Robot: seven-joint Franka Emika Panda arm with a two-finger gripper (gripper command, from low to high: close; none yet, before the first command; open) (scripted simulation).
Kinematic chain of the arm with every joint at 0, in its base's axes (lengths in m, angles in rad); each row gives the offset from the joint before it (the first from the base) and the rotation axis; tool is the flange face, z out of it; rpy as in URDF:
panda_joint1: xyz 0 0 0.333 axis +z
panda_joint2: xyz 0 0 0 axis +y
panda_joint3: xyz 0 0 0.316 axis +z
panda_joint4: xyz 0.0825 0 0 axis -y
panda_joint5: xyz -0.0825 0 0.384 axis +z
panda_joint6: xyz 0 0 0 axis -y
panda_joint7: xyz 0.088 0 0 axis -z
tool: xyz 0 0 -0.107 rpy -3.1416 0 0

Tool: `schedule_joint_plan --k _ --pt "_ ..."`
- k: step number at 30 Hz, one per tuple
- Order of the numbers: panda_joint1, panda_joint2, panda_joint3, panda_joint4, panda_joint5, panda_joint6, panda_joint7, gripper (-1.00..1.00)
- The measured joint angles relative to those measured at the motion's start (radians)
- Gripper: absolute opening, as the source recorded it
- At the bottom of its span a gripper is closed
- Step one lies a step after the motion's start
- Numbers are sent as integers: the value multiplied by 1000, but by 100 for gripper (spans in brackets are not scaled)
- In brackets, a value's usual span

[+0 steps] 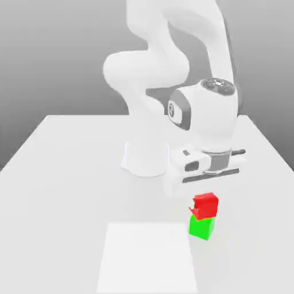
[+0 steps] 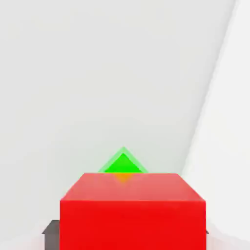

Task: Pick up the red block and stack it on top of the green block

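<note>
Red block atop the green, gripper directly over the stack

In the exterior view, with twelve o'clock straight up the picture, the arm (image 1: pixel 148 63) rises from its base (image 1: pixel 147 152), arches over toward the exterior view's right, then drops through the wrist (image 1: pixel 212 118). The gripper (image 1: pixel 204 202) points down, its pale body at twelve o'clock from the red block (image 1: pixel 205 206) and close above it. How far the gripper is open, and whether it has hold of the red block, cannot be told.

The red block sits on the green block (image 1: pixel 201 227), which lies at six o'clock beneath it on the table (image 1: pixel 63 201). In the hand view the red block covers most of the green one, whose corner pokes out past a red edge, so the two are turned differently.

A flat white square (image 1: pixel 146 258) lies at eight o'clock from the green block, near it but apart. The arm's base stands between ten and eleven o'clock from the stack, well apart. Around the blocks, the gripper overhead is the closest thing in the way.
</note>
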State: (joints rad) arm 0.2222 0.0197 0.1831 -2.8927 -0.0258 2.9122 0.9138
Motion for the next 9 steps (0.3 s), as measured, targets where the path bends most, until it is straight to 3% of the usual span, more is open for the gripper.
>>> schedule_joint_plan --k 5,9 --pt "2 7 0 0 -3 6 2 100" --pt "26 -112 -6 -4 61 -106 -43 100"
